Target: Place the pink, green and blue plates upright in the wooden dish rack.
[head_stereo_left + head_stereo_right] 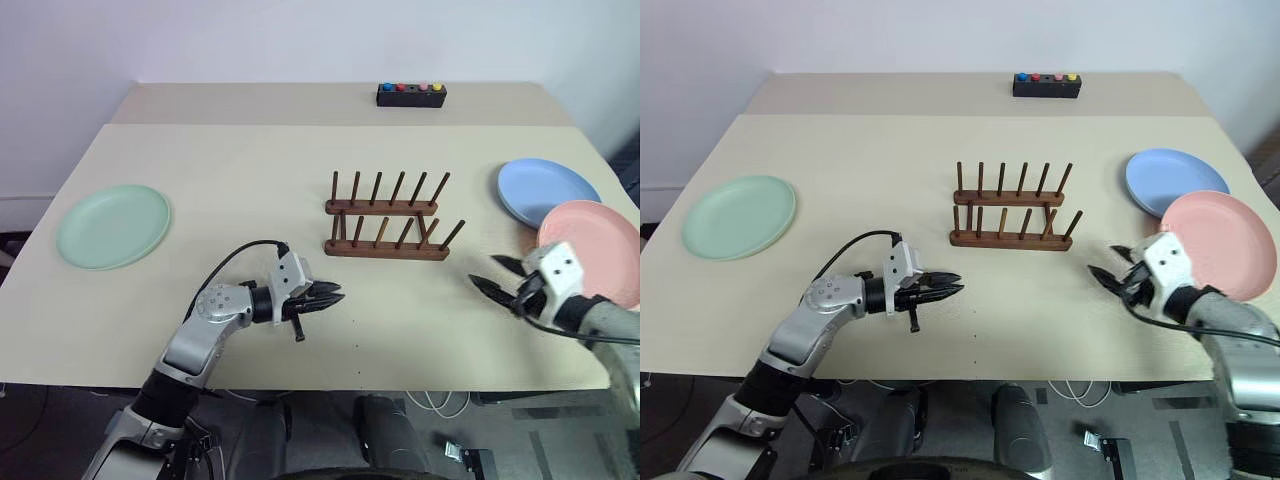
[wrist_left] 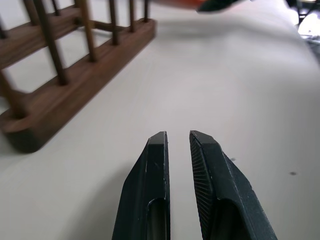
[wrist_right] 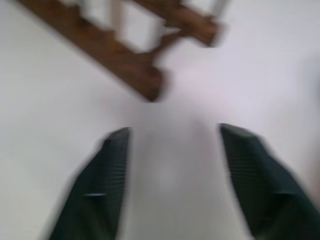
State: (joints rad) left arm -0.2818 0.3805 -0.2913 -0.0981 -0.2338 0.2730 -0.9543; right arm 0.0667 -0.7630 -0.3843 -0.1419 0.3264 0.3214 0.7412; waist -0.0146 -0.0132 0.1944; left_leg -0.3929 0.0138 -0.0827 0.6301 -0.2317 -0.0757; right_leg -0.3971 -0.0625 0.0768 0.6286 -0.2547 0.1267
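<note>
Plainly, from the head camera's two eyes, all three plates lie flat on the table (image 1: 300, 150) and none stands in the wooden dish rack (image 1: 388, 217), which sits empty near the table's middle. The green plate (image 1: 113, 226) lies by the left edge, well apart from the rack. The blue plate (image 1: 548, 192) and the pink plate (image 1: 595, 249) lie by the right edge, the pink one overlapping the blue one's rim on the near side. A black button box (image 1: 411, 94) rests at the far edge. The left gripper (image 1: 327, 295) hangs over bare table near the front edge, fingers nearly clenched on nothing. The right gripper (image 1: 497, 277) hovers just beside the pink plate, fingers spread and empty.

In the left wrist view, the two dark fingertips (image 2: 155, 170) stand almost together, with one end of the rack beyond them.

In the right wrist view, the fingers (image 3: 107, 170) are released wide over bare table, the rack's end blurred ahead.

The plates look stiff, light and matte, probably not slippery, yet possibly breakable if dropped. Lying flat, each is likely best pinched at the rim, and the pink plate's raised edge over the blue one seems the easiest hold.
</note>
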